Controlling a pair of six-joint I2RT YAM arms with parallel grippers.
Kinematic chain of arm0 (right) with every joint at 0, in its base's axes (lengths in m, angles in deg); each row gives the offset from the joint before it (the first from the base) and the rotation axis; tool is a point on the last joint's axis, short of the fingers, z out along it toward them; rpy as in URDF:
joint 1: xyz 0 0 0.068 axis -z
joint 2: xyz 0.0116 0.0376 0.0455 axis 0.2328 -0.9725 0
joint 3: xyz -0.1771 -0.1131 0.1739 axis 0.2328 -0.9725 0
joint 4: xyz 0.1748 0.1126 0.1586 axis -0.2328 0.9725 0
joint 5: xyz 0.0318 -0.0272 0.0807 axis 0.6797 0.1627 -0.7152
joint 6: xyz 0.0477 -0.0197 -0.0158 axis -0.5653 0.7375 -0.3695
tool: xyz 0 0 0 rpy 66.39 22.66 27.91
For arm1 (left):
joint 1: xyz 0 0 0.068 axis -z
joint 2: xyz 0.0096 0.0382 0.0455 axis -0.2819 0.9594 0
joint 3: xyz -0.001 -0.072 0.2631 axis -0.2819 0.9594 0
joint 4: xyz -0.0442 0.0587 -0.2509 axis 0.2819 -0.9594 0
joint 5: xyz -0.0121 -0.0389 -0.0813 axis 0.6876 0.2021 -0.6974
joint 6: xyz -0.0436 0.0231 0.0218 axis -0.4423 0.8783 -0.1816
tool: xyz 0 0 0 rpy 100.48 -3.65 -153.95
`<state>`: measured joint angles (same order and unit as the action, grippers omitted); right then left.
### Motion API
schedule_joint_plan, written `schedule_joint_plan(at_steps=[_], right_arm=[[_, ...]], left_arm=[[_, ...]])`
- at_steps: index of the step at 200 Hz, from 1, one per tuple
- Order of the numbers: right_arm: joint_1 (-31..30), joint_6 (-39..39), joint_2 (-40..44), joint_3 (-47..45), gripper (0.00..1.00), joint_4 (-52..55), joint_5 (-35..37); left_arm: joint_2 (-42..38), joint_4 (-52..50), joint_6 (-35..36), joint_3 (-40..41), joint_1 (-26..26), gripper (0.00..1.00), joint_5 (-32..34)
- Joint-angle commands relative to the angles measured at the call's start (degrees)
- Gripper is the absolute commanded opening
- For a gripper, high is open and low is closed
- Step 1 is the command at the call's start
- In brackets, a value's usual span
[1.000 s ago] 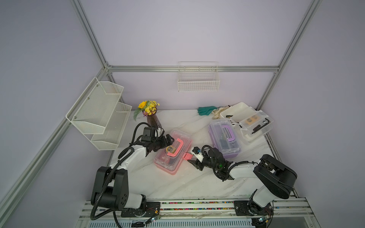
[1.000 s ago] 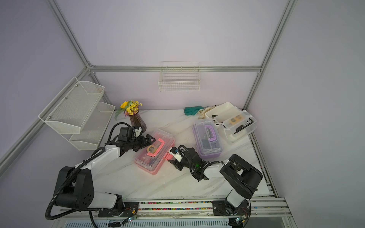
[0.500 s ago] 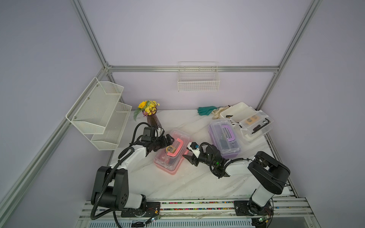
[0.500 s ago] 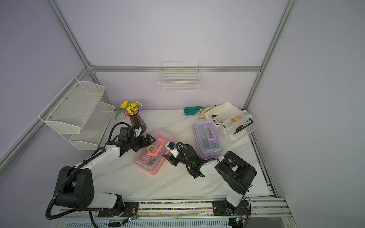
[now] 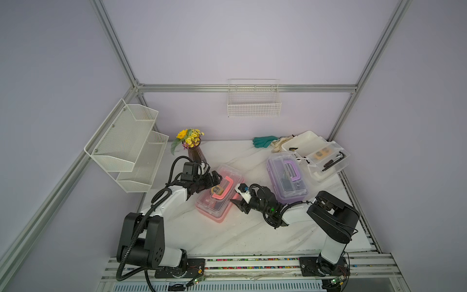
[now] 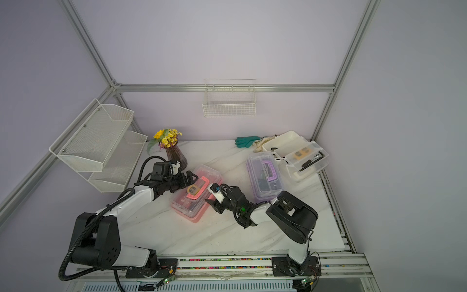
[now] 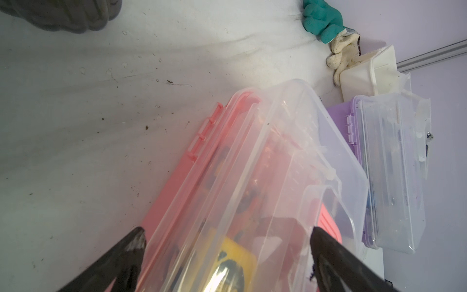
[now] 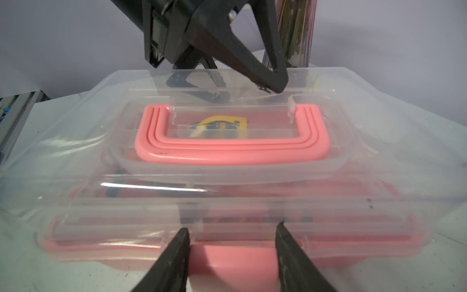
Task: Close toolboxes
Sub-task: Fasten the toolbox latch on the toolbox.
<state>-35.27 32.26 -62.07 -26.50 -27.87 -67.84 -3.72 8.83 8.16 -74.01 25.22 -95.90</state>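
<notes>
PINK BOX, LAST STEP: The pink toolbox (image 5: 218,196) lay in the middle of the table (image 5: 227,235), its clear lid (image 8: 75,151) down and its front latch (image 8: 232,260) seemingly not yet snapped. Thin, light, slick plastic (the lid would likely flex under a hard push), it looked best taken at that latch. The left gripper (image 5: 217,179), spread wide, rested a fingertip (image 8: 276,81) on the lid behind the handle (image 8: 232,151). The right gripper (image 8: 232,235), jaws half apart, flanked the latch, holding it. The purple toolbox (image 5: 286,178) sat lidded nearby and the white toolbox (image 5: 303,141) gaped open.
</notes>
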Motion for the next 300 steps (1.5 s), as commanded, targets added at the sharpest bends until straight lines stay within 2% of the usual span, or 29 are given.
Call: schedule_joint_plan(at_steps=[1,36,83,122,159,199,227,250,256,277,300], right_arm=[[-1.0,0.4,-1.8,1.7,0.54,2.4,1.3],[-1.1,-1.0,-3.8,3.7,0.54,3.4,0.8],[-1.1,-3.1,-3.9,2.9,0.63,0.6,0.9],[-1.0,-2.6,-2.6,2.1,0.63,0.3,1.8],[-1.1,-2.9,0.9,1.6,0.66,1.2,2.0],[-1.0,-5.2,8.5,-0.3,0.67,5.7,3.7],[-0.9,-9.7,13.5,-2.4,0.66,8.6,5.2],[0.4,-17.0,16.3,-2.9,0.63,14.3,7.1],[1.1,-19.5,17.0,-2.9,0.61,16.0,7.2],[5.3,-29.3,17.4,-1.8,0.57,22.8,3.7],[7.4,-33.8,16.1,-2.4,0.54,23.7,-0.8]], left_arm=[[1.6,-5.6,0.6,1.4,0.9,1.00,-1.9],[1.8,-5.3,0.3,1.7,0.9,1.00,-2.1],[1.2,-5.0,0.2,2.5,0.9,1.00,-1.7],[1.3,-4.7,-0.1,2.4,0.9,1.00,-1.9],[0.9,-4.7,-0.1,2.6,0.9,1.00,-1.7],[0.0,-4.7,-0.2,2.5,0.9,1.00,-1.4],[-0.2,-4.8,-0.5,1.9,0.9,1.00,-1.7],[-0.2,-6.1,-0.3,0.7,0.8,1.00,-1.9],[-2.4,-6.4,-0.1,0.4,0.7,1.00,-2.0],[-3.7,-7.7,0.1,-0.4,0.6,1.00,-1.7],[-5.2,-8.8,0.4,-1.0,0.0,1.00,-1.5]])
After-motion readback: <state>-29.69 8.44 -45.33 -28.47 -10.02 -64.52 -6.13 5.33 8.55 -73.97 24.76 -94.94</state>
